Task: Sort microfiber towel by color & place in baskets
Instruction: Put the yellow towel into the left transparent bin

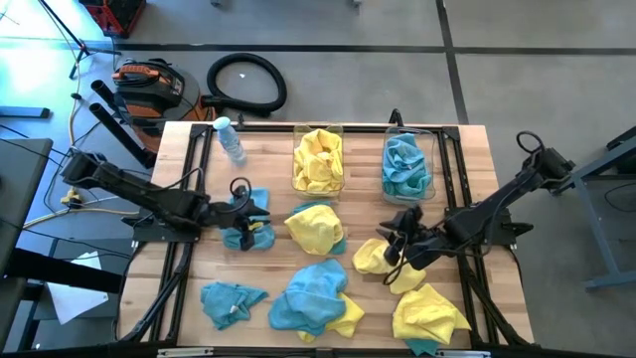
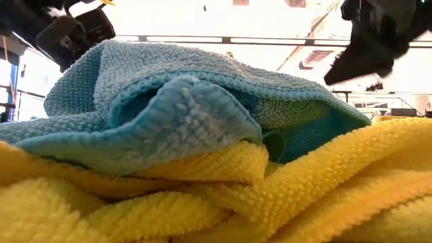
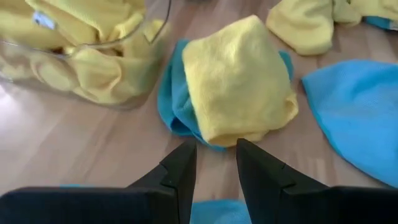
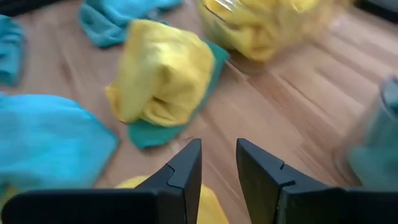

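Observation:
Two clear baskets stand at the table's far side: one (image 1: 318, 159) holds yellow towels, the other (image 1: 407, 167) teal ones. Loose towels lie on the wood. A yellow one (image 1: 314, 227) rests on a teal one in the middle (image 3: 239, 81) (image 4: 161, 74). My left gripper (image 1: 241, 211) (image 3: 216, 152) is open over a teal towel (image 1: 248, 233), nothing between its fingers. My right gripper (image 1: 396, 239) (image 4: 219, 152) is open over a yellow towel (image 1: 375, 259), also holding nothing.
Near the front edge lie a teal towel (image 1: 231, 301), a teal-and-yellow heap (image 1: 313, 293) and a yellow towel (image 1: 427, 313). A clear bottle (image 1: 231, 139) lies at the far left. In the low view a teal towel (image 2: 189, 101) on yellow ones fills the picture.

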You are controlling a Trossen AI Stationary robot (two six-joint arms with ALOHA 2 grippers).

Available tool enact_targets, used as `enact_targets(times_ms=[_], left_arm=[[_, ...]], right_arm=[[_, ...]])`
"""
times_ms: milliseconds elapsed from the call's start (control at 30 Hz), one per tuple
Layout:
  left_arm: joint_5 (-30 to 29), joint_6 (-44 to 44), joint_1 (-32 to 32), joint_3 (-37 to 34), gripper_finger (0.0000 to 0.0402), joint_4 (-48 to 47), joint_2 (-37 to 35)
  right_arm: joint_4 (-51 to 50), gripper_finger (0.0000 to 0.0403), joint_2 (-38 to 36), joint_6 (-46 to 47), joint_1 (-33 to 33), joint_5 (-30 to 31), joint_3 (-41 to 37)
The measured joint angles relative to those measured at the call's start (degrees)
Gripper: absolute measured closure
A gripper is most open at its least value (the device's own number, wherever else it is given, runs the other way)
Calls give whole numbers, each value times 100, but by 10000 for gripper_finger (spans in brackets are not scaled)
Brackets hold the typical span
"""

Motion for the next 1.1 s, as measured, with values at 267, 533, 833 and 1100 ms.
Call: enact_targets(times_ms=[267,533,833,1100], left_arm=[[525,974,246,-262,298,740,-127],[1278,1384,734,-262,298,671,-397],[1332,1147,888,-262,298,417,-411],[1333,1033,886,-262,298,410,-411]], right_arm=[[-1795,345,7,46,0,-865,1466],[-2821,398,130,1612,115,-2215,1687],[-3172,398,1103,2563,502,-2980,1660],[-2822,349,1200,2668,568,-3140,1656]])
